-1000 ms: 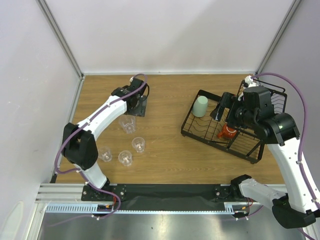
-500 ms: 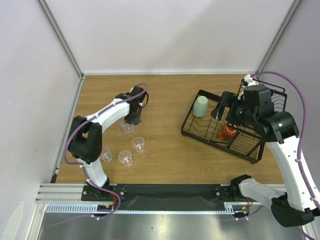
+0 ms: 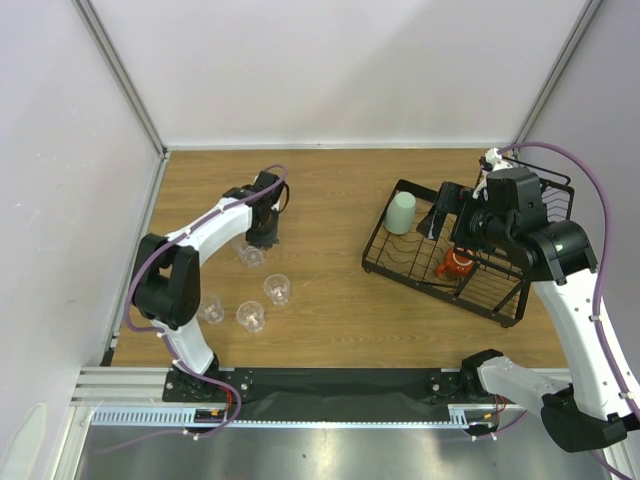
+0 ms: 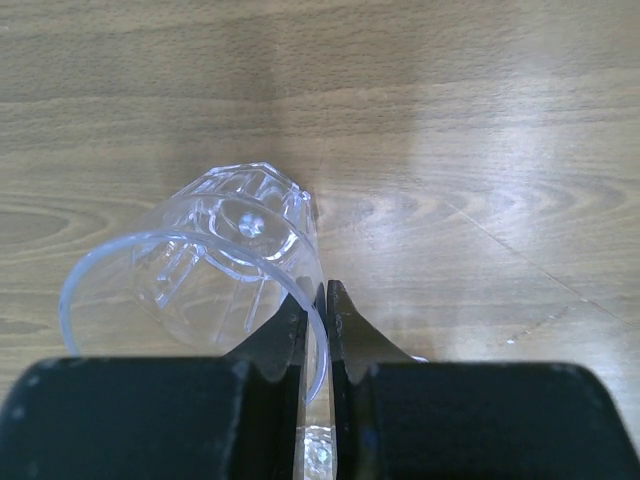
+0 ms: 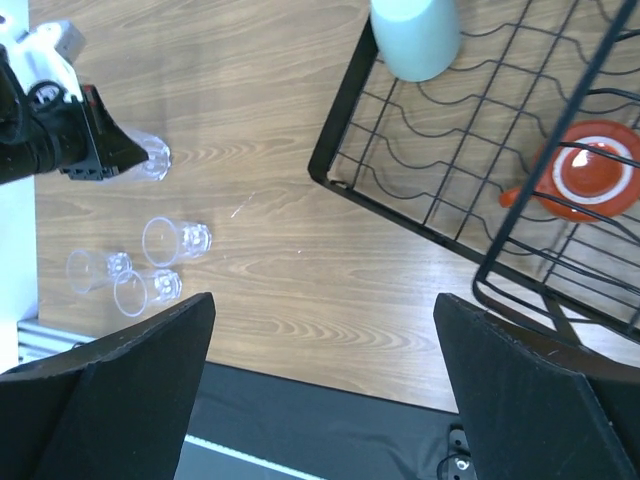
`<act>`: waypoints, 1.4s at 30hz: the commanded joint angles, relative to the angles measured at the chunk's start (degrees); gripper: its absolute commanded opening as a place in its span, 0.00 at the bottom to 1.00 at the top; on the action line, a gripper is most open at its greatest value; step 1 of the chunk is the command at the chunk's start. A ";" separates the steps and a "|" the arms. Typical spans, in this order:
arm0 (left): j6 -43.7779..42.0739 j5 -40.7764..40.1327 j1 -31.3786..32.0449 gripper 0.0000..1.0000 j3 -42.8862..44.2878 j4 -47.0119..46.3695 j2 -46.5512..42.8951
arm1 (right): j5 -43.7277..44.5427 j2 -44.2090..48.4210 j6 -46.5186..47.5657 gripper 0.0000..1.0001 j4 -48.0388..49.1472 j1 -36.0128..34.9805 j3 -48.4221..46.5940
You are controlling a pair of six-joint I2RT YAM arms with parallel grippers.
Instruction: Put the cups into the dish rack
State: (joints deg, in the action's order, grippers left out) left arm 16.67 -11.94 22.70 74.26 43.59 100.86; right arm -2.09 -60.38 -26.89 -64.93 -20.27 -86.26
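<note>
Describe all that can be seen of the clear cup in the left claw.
The cup is a small clear plastic tumbler with a round open rim and a faceted base. It looks empty. The left claw pinches its wall at the rim, one finger inside, one outside. Its base points toward the wooden table; whether it rests there is unclear.

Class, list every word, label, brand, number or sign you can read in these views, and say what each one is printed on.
None: no readable text shows in any view.
The clear tumblers, mint-green cup, orange-red mug, dish rack and table carry no markings.
Any lettering on the arms is too small to tell.
</note>
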 commanded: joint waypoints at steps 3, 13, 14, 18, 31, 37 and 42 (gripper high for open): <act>3.36 3.93 -1.08 0.00 9.66 0.27 -7.08 | -3.27 -0.44 -0.35 1.00 1.99 0.23 -1.81; 30.68 39.43 -1.69 0.00 11.44 -32.31 -13.49 | -10.03 4.04 -1.58 1.00 11.65 0.32 1.26; 33.49 42.24 -1.69 0.00 8.82 -36.08 -13.93 | -10.56 4.48 -1.67 1.00 12.36 0.23 1.53; 56.98 51.38 -1.34 0.00 -0.94 -67.96 -13.95 | -13.73 6.59 -1.76 1.00 16.66 0.32 3.11; 94.08 35.24 12.97 0.00 -6.93 -132.63 0.22 | -13.47 9.76 -3.69 1.00 26.42 0.32 5.05; 93.81 34.71 16.14 0.00 -4.83 -132.27 0.57 | -9.43 8.26 -3.52 1.00 25.46 0.32 3.03; 94.25 33.39 17.99 0.00 -4.03 -133.50 0.74 | -6.80 7.56 -2.55 1.00 24.06 0.41 1.89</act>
State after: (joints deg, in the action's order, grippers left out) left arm 108.27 24.10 39.83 67.18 -65.45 102.89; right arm -11.86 -53.32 -30.37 -41.85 -20.12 -81.54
